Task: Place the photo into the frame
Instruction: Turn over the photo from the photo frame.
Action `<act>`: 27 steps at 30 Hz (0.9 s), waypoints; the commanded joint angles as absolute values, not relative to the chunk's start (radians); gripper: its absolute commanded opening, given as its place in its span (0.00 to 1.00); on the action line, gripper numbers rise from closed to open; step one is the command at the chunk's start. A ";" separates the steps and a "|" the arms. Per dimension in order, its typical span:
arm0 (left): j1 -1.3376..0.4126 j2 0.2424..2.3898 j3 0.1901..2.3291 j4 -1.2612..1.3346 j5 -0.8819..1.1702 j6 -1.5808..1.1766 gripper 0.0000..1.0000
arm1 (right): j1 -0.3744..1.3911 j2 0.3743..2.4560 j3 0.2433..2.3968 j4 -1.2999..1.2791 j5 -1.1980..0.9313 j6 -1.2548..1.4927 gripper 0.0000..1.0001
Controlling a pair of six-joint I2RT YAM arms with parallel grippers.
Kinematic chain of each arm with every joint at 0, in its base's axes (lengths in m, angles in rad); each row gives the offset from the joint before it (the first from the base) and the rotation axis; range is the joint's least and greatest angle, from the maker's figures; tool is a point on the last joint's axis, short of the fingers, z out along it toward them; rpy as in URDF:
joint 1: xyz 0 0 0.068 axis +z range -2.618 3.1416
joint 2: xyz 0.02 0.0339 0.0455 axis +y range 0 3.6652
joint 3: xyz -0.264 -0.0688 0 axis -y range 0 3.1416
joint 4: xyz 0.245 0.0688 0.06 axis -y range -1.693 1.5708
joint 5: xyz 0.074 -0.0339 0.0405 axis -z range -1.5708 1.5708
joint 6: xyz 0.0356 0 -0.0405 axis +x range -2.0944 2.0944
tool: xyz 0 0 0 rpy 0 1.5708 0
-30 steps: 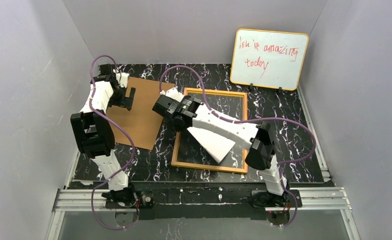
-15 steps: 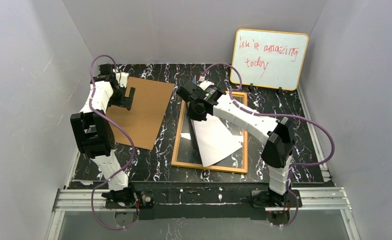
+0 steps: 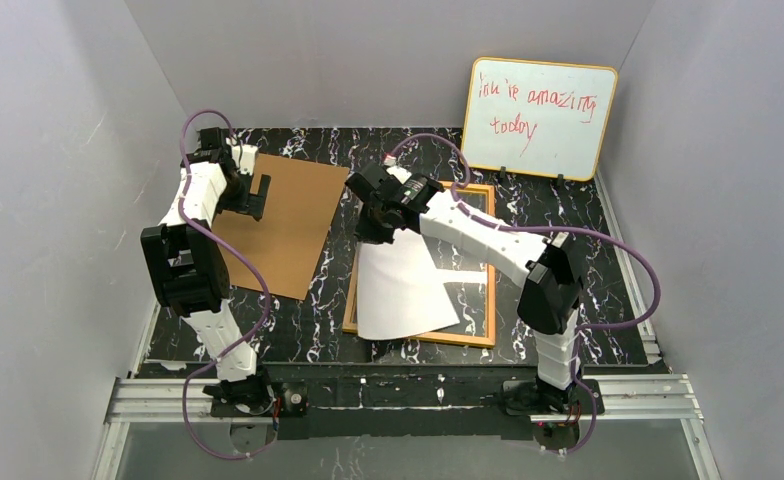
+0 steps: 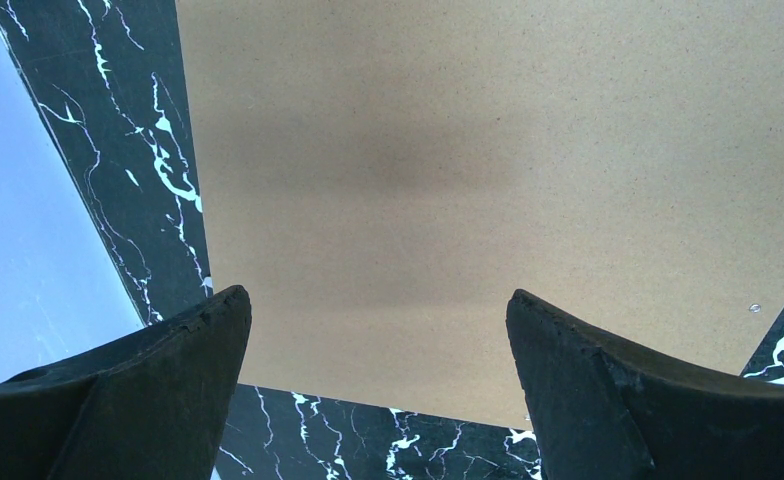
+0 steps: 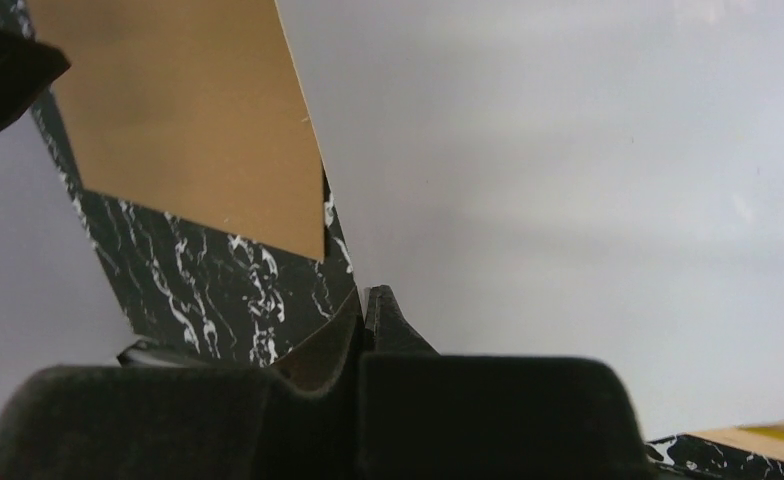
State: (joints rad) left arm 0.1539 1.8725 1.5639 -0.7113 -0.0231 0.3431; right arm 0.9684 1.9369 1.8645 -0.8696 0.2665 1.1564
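The photo [image 3: 403,290] shows its plain white back and lies tilted over the left half of the frame [image 3: 491,300], with the frame's left rim still showing. My right gripper [image 3: 373,232] is shut on the photo's far left corner. In the right wrist view the white sheet [image 5: 568,200] fills the right side, with the gripper [image 5: 366,300] pinching its edge. A strip of the frame's rim [image 5: 768,435] shows at the bottom right. My left gripper [image 3: 258,195] hovers open over the brown backing board [image 3: 288,225], with nothing between its fingers [image 4: 168,370].
A yellow-edged whiteboard [image 3: 538,118] with red writing stands at the back right. The brown backing board [image 4: 468,180] lies on the black marbled table [image 3: 568,250] left of the frame. Grey walls close in both sides and the back.
My right arm has swung the photo further towards the frame's left side, and the sheet now lies flatter, white side up. The left arm has not moved.
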 commanded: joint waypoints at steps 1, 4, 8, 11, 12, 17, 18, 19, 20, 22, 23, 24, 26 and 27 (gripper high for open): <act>0.155 1.854 1.581 -0.727 -0.029 0.340 0.98 | 0.972 1.974 1.905 -0.778 0.128 1.012 0.01; 0.153 1.855 1.581 -0.727 -0.025 0.339 0.98 | 0.997 2.072 2.073 -1.004 0.258 1.016 0.01; 0.155 1.848 1.576 -0.723 -0.019 0.333 0.98 | 1.011 2.139 2.188 -1.229 0.437 1.158 0.01; 0.154 1.843 1.568 -0.720 -0.009 0.317 0.98 | 1.010 2.116 2.142 -1.275 0.514 1.298 0.01; 0.154 1.842 1.564 -0.717 -0.006 0.315 0.98 | 1.011 2.103 2.127 -1.272 0.527 1.320 0.01; 0.153 1.842 1.571 -0.713 -0.005 0.319 0.98 | 1.034 2.046 2.104 -1.255 0.642 1.368 0.01; 0.153 1.844 1.574 -0.713 -0.006 0.322 0.98 | 1.035 2.040 2.093 -1.239 0.647 1.367 0.01; 0.154 1.847 1.576 -0.713 -0.007 0.323 0.98 | 1.034 2.036 2.080 -1.222 0.652 1.366 0.01; 0.153 1.849 1.578 -0.713 -0.008 0.325 0.98 | 1.034 2.037 2.071 -1.213 0.657 1.365 0.01; 0.152 1.853 1.578 -0.713 -0.005 0.325 0.98 | 1.028 2.054 2.083 -1.208 0.668 1.350 0.01; 0.152 1.852 1.577 -0.713 -0.002 0.325 0.98 | 1.021 2.068 2.097 -1.210 0.670 1.337 0.01; 0.152 1.853 1.577 -0.713 -0.001 0.323 0.98 | 1.014 2.085 2.115 -1.217 0.674 1.317 0.01; 0.152 1.859 1.579 -0.713 0.000 0.321 0.98 | 0.996 2.124 2.161 -1.262 0.687 1.303 0.01; 0.151 1.860 1.581 -0.713 0.000 0.321 0.98 | 0.986 2.141 2.177 -1.286 0.693 1.303 0.01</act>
State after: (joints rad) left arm 0.1539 1.8725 1.5639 -0.7036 -0.0151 0.3252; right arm 1.0206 2.0926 2.0888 -1.2110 0.6132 1.3060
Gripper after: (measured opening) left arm 0.981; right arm 0.031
